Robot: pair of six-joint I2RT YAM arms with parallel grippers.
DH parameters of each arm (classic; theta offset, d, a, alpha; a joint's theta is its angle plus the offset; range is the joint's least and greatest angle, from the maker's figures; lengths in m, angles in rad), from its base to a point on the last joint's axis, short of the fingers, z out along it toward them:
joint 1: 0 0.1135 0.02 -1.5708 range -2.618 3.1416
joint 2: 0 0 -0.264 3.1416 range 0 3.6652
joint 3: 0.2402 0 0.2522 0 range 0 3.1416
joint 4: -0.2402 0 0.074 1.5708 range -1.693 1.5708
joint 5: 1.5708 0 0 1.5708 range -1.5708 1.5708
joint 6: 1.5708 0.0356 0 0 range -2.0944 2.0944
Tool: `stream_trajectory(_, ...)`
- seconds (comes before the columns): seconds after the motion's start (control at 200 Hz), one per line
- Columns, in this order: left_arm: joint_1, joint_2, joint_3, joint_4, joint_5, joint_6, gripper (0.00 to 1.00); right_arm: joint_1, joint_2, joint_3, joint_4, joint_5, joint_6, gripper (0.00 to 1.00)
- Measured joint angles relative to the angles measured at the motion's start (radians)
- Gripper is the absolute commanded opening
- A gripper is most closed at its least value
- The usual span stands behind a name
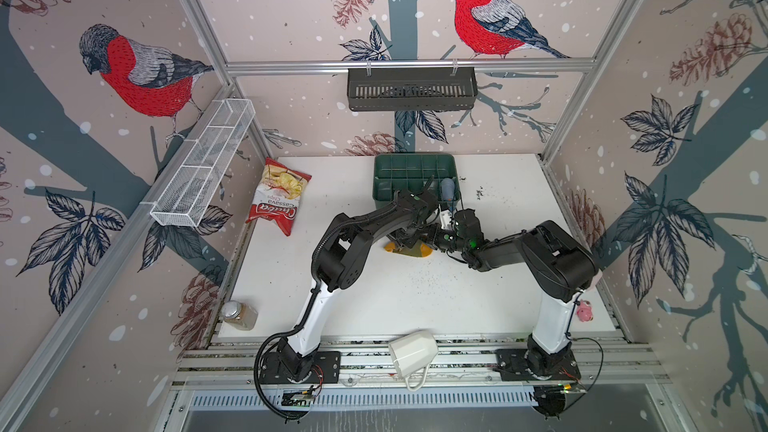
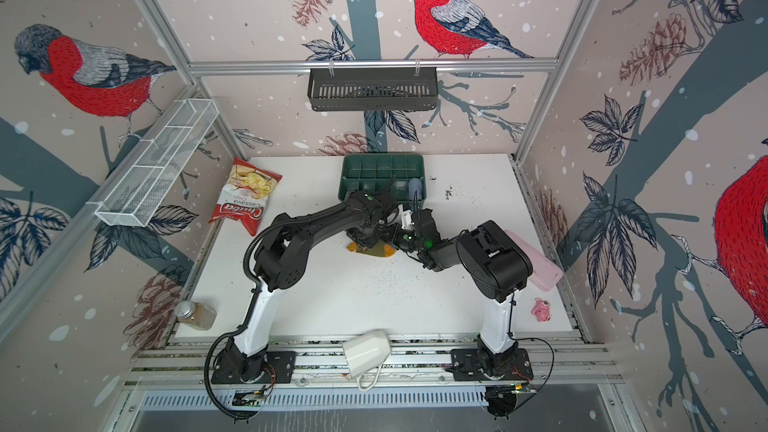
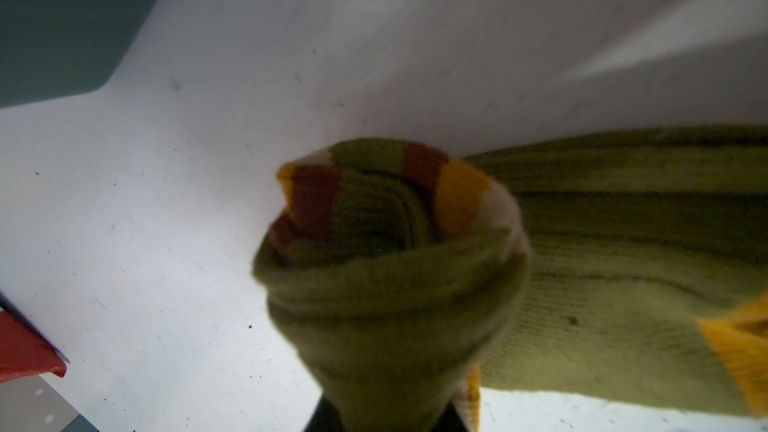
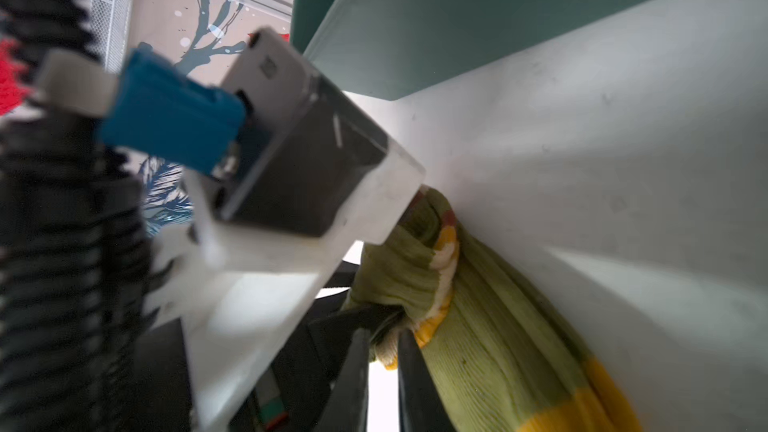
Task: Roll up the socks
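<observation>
Socks [image 3: 390, 284] pinched by left gripper [image 3: 386, 413], right gripper [image 4: 384, 353] empty beside them (both angled inward).

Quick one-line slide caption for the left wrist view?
Olive socks rolled at the striped cuff end, remaining length lying on the white table.

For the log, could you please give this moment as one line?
socks: cuff end rolled, toes on table | left gripper: jaws shut on socks | right gripper: jaws part open beside socks

place: robot lab test cell | evidence: aluminium frame [image 1: 409, 64], printed bird-wallpaper panels [image 1: 137, 72], two arms [image 1: 309, 317] bolted to rails [image 1: 457, 357]
</observation>
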Motion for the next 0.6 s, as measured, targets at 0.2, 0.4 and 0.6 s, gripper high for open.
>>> stream_trajectory(0.2,0.006,-0.005,-0.003,0.005,0.016,0.001,0.02,0.002,0.046,0.005,0.078,-0.036,0.051,0.12)
stream_trajectory(0.4,0.006,-0.005,-0.003,0.006,0.016,0.01,0.01,0.006,0.074,0.022,0.103,-0.039,0.079,0.12)
stream_trajectory(0.6,0.008,-0.01,-0.011,0.014,0.024,0.021,0.01,0.013,0.131,0.061,0.127,-0.043,0.098,0.12)
